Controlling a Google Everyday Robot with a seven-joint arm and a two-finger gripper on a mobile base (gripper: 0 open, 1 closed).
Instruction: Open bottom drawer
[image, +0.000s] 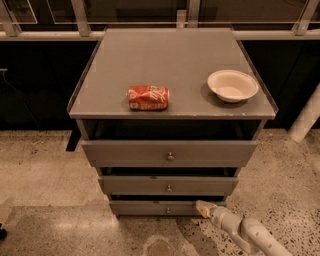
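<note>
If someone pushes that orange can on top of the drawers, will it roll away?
Maybe a bit. The orange can lies on its side, so it could roll, but its dents would likely stop it soon. Crumpled like that, it's probably light. The gripper is down by the bottom drawer's right end.
</note>
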